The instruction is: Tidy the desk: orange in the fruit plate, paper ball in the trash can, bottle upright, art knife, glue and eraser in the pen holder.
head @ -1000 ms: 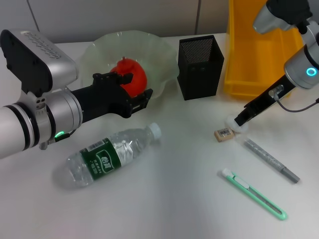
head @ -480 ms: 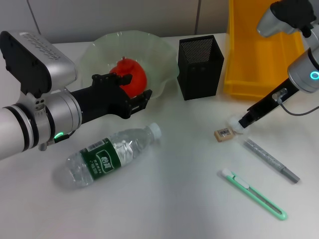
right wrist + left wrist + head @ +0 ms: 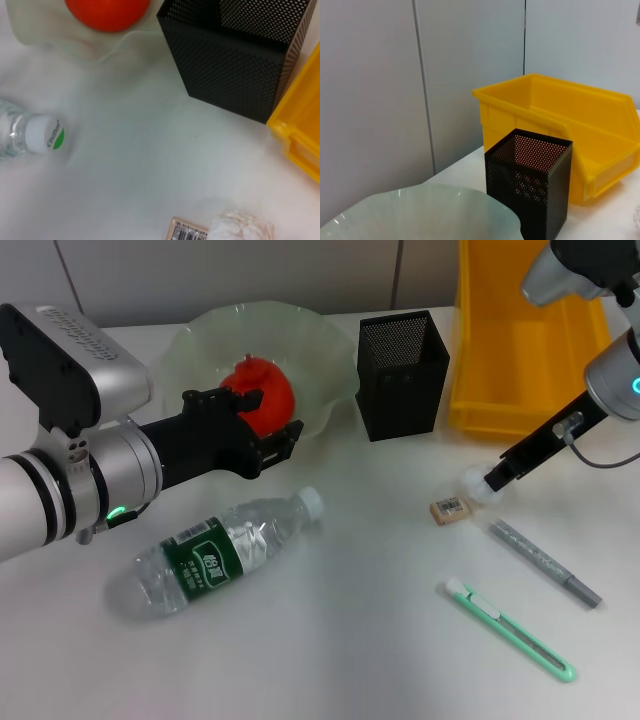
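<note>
My right gripper [image 3: 494, 480] is shut on the white paper ball [image 3: 476, 484], held just above the table beside the eraser [image 3: 449, 508]; both also show in the right wrist view, the ball [image 3: 242, 225] and the eraser [image 3: 189, 231]. The orange [image 3: 264, 388] lies in the pale green fruit plate [image 3: 330, 350]. My left gripper [image 3: 272, 428] is open just in front of it. The clear bottle [image 3: 215, 552] lies on its side. The grey glue stick [image 3: 545, 562] and green art knife [image 3: 508, 629] lie at the front right. The black mesh pen holder [image 3: 403, 375] stands behind.
A yellow bin [image 3: 520, 330] stands at the back right, beside the pen holder; it also shows in the left wrist view [image 3: 570, 130]. A grey wall runs behind the table.
My right gripper has closed on the paper ball, beside the eraser. The left arm has barely moved.
</note>
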